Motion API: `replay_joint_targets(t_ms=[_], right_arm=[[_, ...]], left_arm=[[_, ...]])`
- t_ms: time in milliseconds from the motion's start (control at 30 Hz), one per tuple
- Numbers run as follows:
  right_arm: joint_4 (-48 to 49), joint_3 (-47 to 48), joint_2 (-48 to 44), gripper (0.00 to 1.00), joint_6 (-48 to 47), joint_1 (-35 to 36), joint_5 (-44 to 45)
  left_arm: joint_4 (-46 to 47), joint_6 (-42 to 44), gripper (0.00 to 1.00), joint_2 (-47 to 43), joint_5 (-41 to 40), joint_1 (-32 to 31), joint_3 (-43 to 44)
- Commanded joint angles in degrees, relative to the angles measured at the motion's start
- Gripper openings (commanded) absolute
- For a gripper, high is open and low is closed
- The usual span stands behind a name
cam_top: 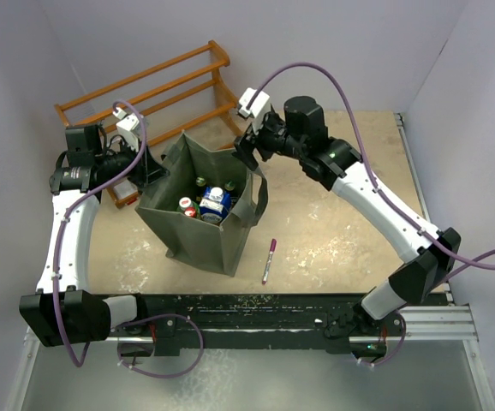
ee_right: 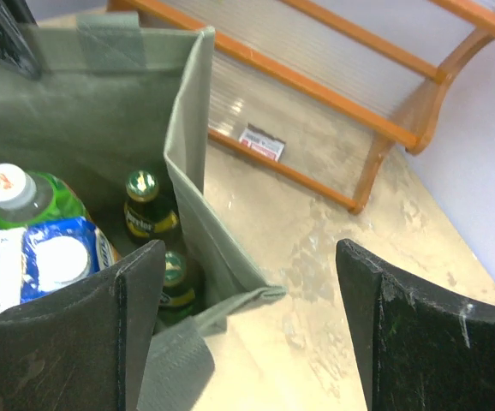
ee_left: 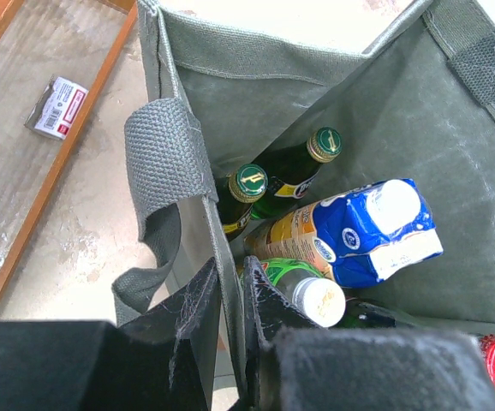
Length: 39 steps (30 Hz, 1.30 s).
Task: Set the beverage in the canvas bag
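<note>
- One canvas bag (cam_top: 198, 235) is standing upright left of table (cam_top: 333, 231) centre, holding bottles (cam_top: 200, 181) and a blue-white beverage carton (cam_top: 215, 204).
- Left wrist: left gripper (ee_left: 230, 295) is pinching bag wall; carton's long axis is leaning, blue end up.
- Right wrist: right gripper (ee_right: 247, 282) is hanging spread wide over bag corner.

Top external sits high behind my bases and looks down and forward over the whole table (cam_top: 333, 240). It's a far view, with both arms, the canvas bag (cam_top: 198, 238) and the wooden rack (cam_top: 149, 84) all in it. Left wrist cam is close over the bag's rim, facing down into it, left gripper (ee_left: 233, 287) at frame bottom. Right wrist cam is close too, above the bag's far corner, tilted down toward the rack, right gripper (ee_right: 247, 274) at the bottom. Both wrist views share the bag's inside, with the blue-and-white carton (ee_left: 372, 231) and gold-capped green bottles (ee_left: 252, 184), plus some rack.
</note>
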Motion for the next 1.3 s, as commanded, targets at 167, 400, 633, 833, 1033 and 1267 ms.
replay_joint_targets(t_ms=[167,400,633,833,1033,1267], right_arm=[[-7.5,5.77,3.45,0.82,-7.0,-0.5,-3.46],[-11.82,12.51,9.55,0.78,-7.85,-0.46,-5.6],[-13.48,14.53,11.54,0.59,-7.28,-0.51,-6.88],[-13.74,14.07,10.72,0.4,-7.22,-0.44,-6.59],[-13.25,13.43,9.67,0.09,-7.01,-0.52,-5.45],[-12.22,13.46,9.01,0.0,-6.0,-0.56,-2.82]], left_arm=[[1.79,0.53,0.19,-0.35,0.83,-0.48,2.42],[2.16,0.66,0.19,-0.87,0.81,-0.47,1.37],[2.18,0.08,0.19,-1.26,1.16,-0.48,1.6],[2.44,-0.84,0.19,-0.53,1.56,-0.48,2.41],[3.38,-2.54,0.19,1.06,2.26,-0.57,3.71],[3.95,-2.98,0.19,3.1,2.21,-1.38,4.78]])
